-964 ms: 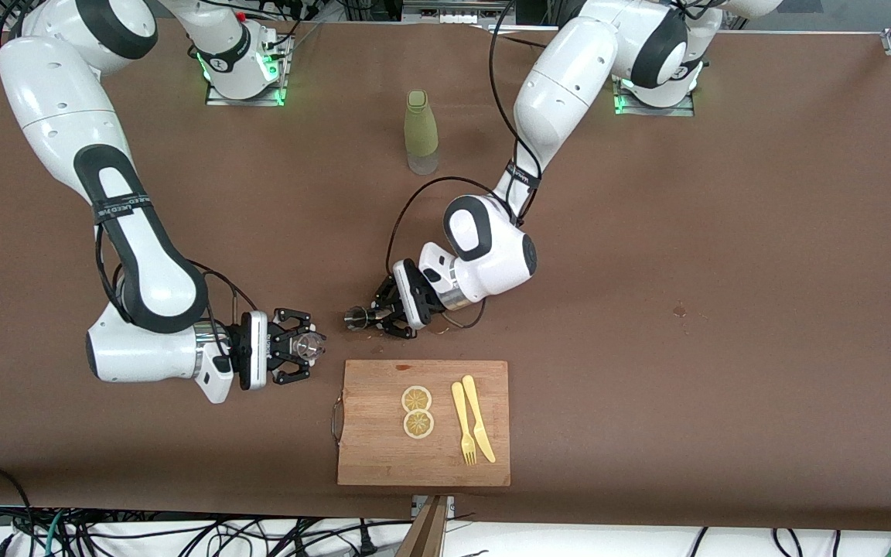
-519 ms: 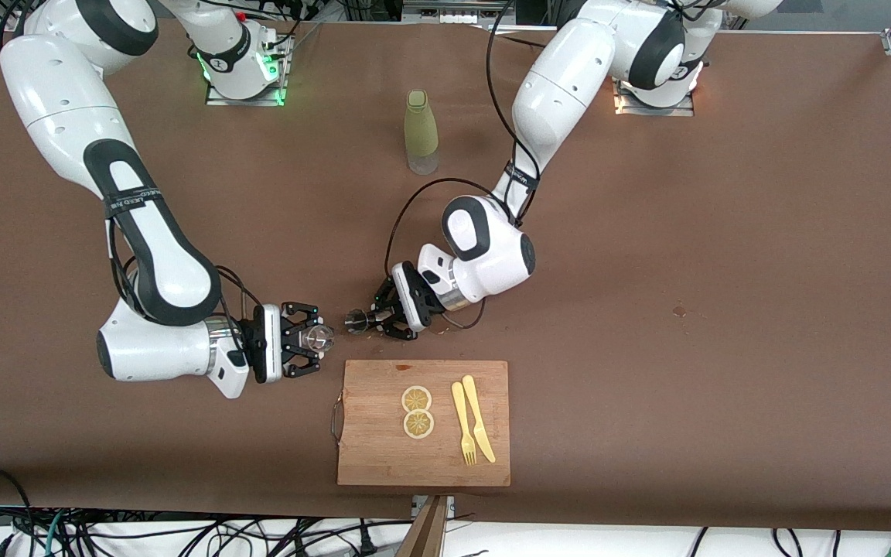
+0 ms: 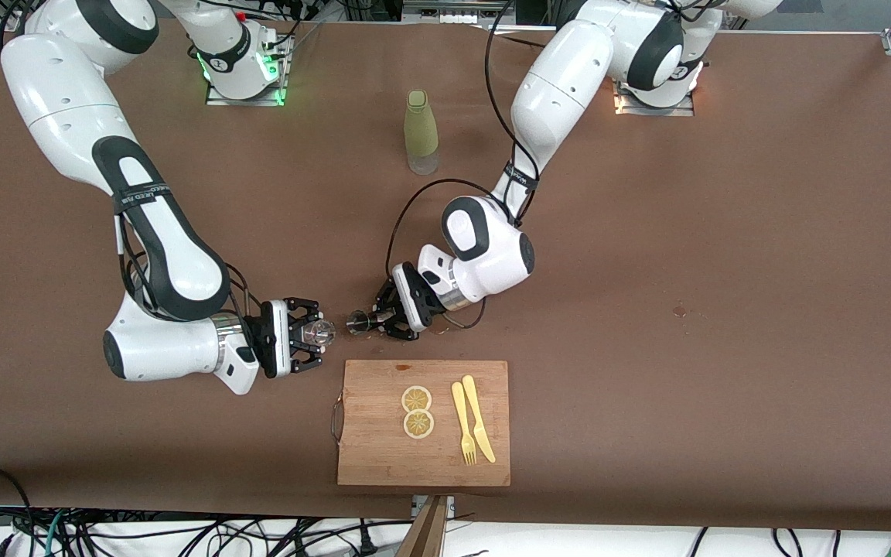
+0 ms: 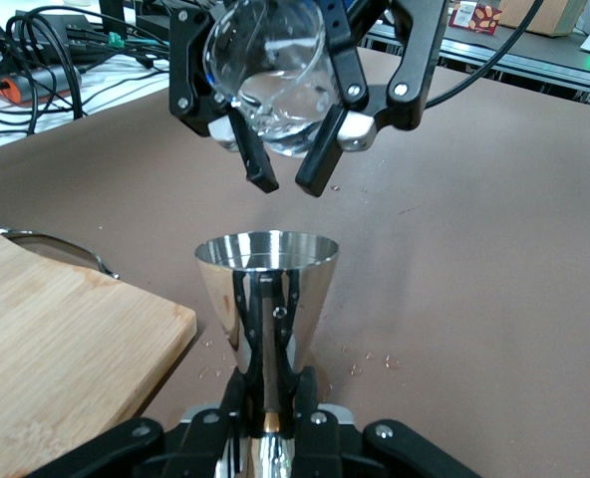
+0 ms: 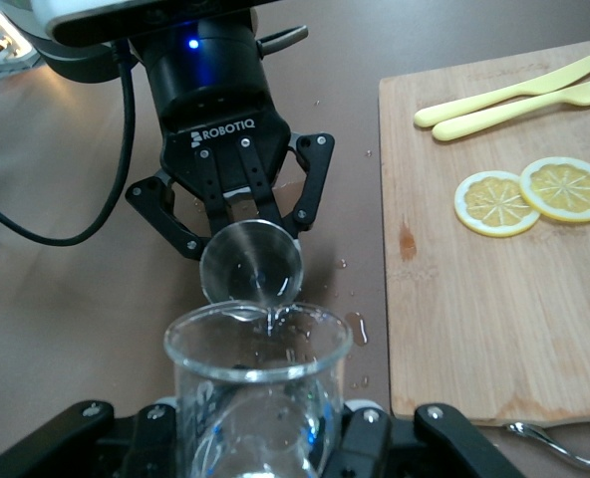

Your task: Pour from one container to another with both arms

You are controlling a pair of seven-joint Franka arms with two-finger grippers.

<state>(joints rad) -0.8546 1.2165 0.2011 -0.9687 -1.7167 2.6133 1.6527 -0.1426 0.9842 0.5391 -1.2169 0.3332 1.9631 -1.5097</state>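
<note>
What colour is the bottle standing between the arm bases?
Pale olive green bottle, clear at its base; front view shows it best.

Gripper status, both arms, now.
Left gripper: shut on the metal jigger.
Right gripper: shut on the glass beaker, tilted toward the jigger.

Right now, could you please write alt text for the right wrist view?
The right claw holds a clear glass beaker with its lip at a steel jigger held by the left claw. Beside them lies a wooden cutting board with two lemon slices.
</note>
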